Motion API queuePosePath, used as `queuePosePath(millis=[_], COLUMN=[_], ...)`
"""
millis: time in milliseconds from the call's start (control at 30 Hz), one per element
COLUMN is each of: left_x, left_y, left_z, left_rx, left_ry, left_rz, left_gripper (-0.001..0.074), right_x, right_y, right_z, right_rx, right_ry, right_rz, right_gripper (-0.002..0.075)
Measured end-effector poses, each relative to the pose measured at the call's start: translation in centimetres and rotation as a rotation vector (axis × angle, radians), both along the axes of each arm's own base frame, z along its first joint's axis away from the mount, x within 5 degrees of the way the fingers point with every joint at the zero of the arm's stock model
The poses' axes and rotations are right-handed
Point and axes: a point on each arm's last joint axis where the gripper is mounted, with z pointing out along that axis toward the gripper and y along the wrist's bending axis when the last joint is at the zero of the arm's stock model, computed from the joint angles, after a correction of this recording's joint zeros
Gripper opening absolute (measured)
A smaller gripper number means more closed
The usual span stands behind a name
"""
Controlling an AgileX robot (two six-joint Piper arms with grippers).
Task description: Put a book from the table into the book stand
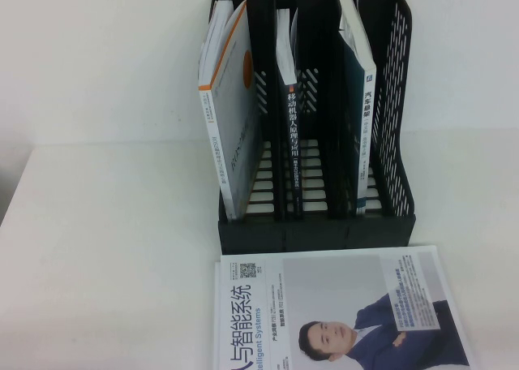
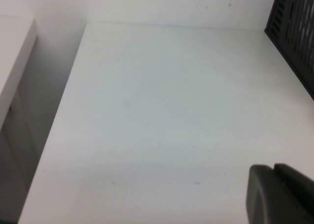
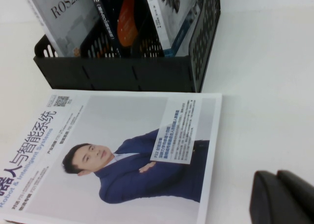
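Nearest the camera we list a magazine with a suited man (image 1: 332,309), flat on the table (image 1: 105,256) at lower centre, just before the book stand (image 1: 316,224). We record the book (image 1: 357,102) upright in the stand's right-hand slot, upper right of centre, a white-and-orange book (image 1: 231,110) in the left slot and a dark-spined book (image 1: 288,102) between. Left gripper (image 2: 279,194): fingers together, over bare table, well apart from the book. Right gripper (image 3: 284,197): beside the magazine; its fingers are together.
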Motion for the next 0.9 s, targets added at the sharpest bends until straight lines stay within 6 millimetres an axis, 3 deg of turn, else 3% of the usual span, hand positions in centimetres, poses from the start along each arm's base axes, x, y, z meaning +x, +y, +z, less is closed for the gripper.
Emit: queuePosePath(millis=[900], left_x=[0.0], left_y=[0.02], left_z=[0.0], left_rx=[-0.012], left_ry=[0.001], left_rz=[0.005], left_gripper=[-0.0003], right_x=[0.0], right_y=[0.0], right_z=[0.0], right_rx=[0.0], right_ry=[0.0], right_rz=[0.0], right_gripper=[-0.0003])
